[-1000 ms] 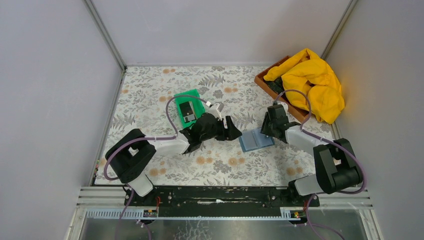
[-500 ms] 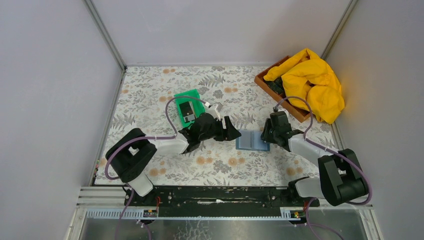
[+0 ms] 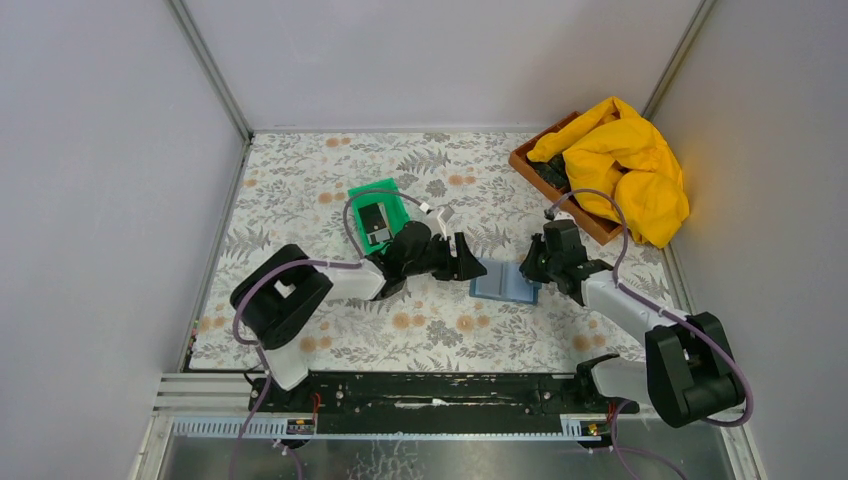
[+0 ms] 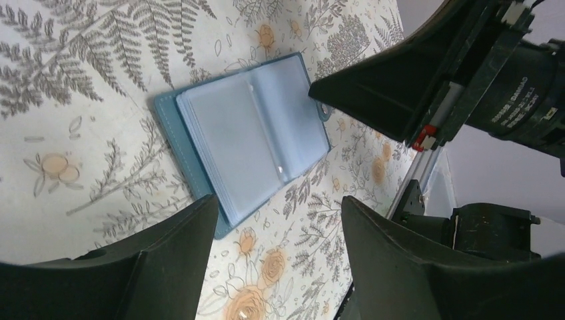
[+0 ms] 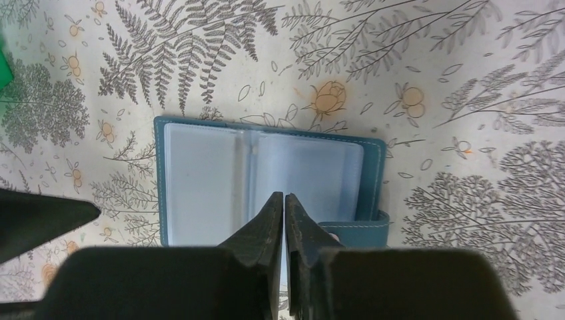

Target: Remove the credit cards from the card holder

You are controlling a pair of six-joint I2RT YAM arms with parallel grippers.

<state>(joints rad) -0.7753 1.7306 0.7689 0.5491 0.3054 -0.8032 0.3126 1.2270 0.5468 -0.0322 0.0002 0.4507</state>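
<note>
Now open card holder lies flat on table, right gripper closed with tips on its sleeves, left gripper gaping empty beside it; extraction step, next needs fine pinch inside a sleeve

Floral-patterned table under open card holder, green tray, wooden box.

Out of sight
My right gripper covers part of the right end of the card holder, my left gripper one corner; credit cards in the green tray are too small to count.
</note>
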